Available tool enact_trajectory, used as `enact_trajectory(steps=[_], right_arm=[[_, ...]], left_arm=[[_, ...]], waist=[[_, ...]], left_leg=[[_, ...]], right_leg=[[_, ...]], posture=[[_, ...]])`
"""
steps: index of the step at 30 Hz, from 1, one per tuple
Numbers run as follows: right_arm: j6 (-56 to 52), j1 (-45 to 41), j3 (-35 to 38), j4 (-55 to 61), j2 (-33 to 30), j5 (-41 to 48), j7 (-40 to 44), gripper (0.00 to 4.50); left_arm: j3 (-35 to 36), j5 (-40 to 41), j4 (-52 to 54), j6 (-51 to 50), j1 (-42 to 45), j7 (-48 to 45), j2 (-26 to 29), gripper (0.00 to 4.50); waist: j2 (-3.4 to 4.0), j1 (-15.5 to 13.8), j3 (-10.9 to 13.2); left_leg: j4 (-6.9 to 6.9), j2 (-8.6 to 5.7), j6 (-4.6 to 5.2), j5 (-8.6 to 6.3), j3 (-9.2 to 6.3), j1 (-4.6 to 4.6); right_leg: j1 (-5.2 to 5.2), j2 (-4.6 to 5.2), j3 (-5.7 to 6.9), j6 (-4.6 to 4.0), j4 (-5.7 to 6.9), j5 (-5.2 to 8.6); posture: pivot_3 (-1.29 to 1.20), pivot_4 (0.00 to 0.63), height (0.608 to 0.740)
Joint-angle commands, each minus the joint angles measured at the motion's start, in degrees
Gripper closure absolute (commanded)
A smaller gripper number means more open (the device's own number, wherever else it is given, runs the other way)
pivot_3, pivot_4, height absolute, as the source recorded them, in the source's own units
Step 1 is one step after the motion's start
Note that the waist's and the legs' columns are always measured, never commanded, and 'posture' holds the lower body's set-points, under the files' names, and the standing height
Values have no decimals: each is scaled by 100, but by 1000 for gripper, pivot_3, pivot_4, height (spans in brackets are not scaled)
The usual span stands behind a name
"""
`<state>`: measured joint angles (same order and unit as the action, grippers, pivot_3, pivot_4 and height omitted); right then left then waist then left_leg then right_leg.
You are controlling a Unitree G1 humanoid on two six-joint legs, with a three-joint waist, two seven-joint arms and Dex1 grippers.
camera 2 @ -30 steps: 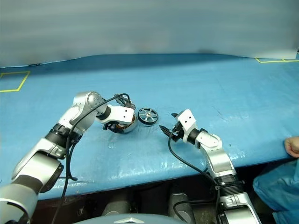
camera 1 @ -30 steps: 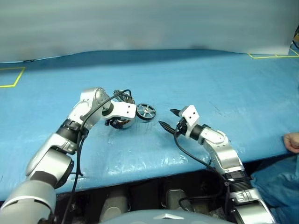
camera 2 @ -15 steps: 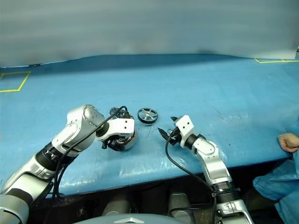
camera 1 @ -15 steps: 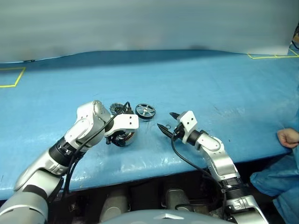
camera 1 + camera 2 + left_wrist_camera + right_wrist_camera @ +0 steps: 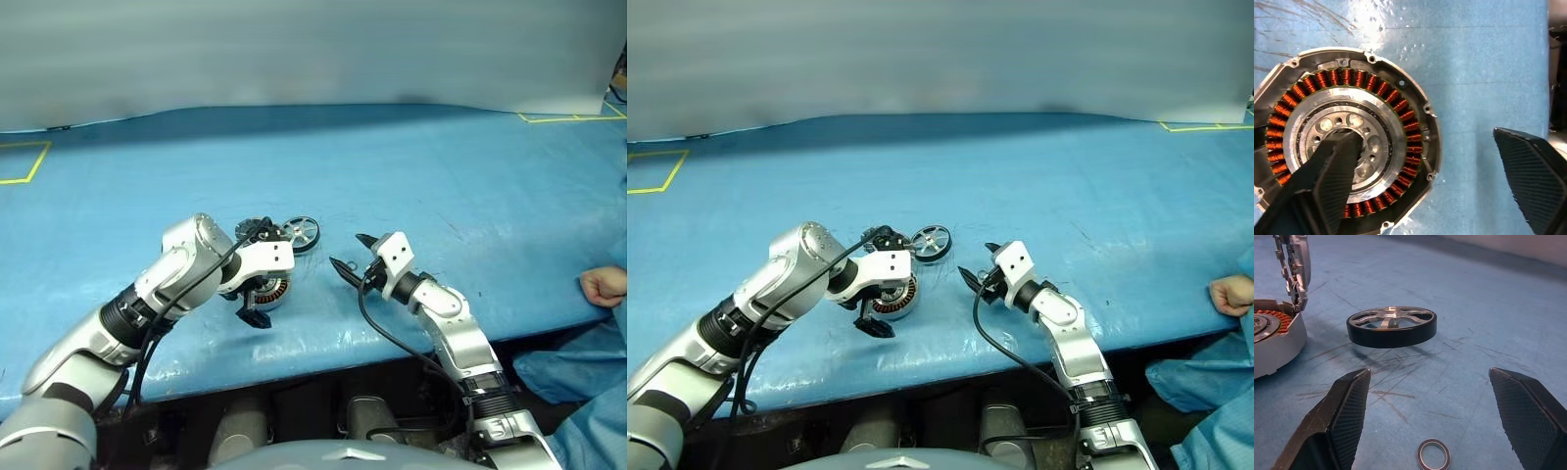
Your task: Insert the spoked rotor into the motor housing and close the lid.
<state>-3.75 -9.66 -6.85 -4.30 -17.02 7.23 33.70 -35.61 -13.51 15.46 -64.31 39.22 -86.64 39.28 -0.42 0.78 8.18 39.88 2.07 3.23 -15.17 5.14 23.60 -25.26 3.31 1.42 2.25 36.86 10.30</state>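
Right gripper [image 5: 1425, 421]: jaws apart, level, spoked rotor [image 5: 1392, 326] lying flat straight ahead, nearer this arm.
Left gripper [image 5: 1425, 181]: jaws apart over open motor housing [image 5: 1347, 137], near bench's front edge.

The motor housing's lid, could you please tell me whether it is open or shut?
Open. The lid stands upright beside the motor housing, whose copper windings are exposed, while the spoked rotor lies outside on the table.

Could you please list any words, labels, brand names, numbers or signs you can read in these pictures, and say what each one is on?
None: no readable text on the motor housing, the spoked rotor, the lid or the blue table.
Yellow tape outlines on the table are plain lines, not writing.
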Motion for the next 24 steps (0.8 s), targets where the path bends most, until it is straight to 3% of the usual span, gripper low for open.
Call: enact_trajectory(steps=[1, 7, 13, 19, 24], right_arm=[[85, -18, 68, 78, 27, 86, 32, 427], [38, 11, 75, 71, 41, 146, 99, 427], [-56, -10, 60, 59, 32, 147, 179, 427], [-206, 122, -40, 207, -8, 106, 257, 427], [-298, 229, -103, 338, -5, 99, 256, 427]], left_arm=[[191, 527, 476, -381, 78, 85, 208, 14], [832, 1345, 1127, -535, -234, 451, 762, 14], [1966, 1942, 1070, -376, -560, 1422, 437, 14], [3325, 3204, 1780, 141, -1865, 1413, 324, 14], [4108, 3787, 2058, 972, -2947, 1687, 161, 14]], waist=[[-3, -2, 3], [-10, -1, 10], [-20, -14, 16], [-22, 58, 17], [-23, 34, 19]], left_leg=[[0, 0, 0, 0, -1, 6], [-1, 2, 0, 0, -3, 16], [1, -1, -3, 3, -9, 13], [-11, 3, -5, 3, -7, 13], [-17, 3, -14, 8, -12, 9]], right_leg=[[-4, 0, 1, 0, -1, 0], [-15, 1, 1, -3, -2, 1], [-7, 2, 3, -1, -2, 1], [-14, 1, 0, -10, -2, 5], [-12, 5, 9, -15, -2, 10]], posture=[[0, 150, 740], [0, 150, 740], [0, 150, 740], [0, 150, 740], [0, 150, 740]])
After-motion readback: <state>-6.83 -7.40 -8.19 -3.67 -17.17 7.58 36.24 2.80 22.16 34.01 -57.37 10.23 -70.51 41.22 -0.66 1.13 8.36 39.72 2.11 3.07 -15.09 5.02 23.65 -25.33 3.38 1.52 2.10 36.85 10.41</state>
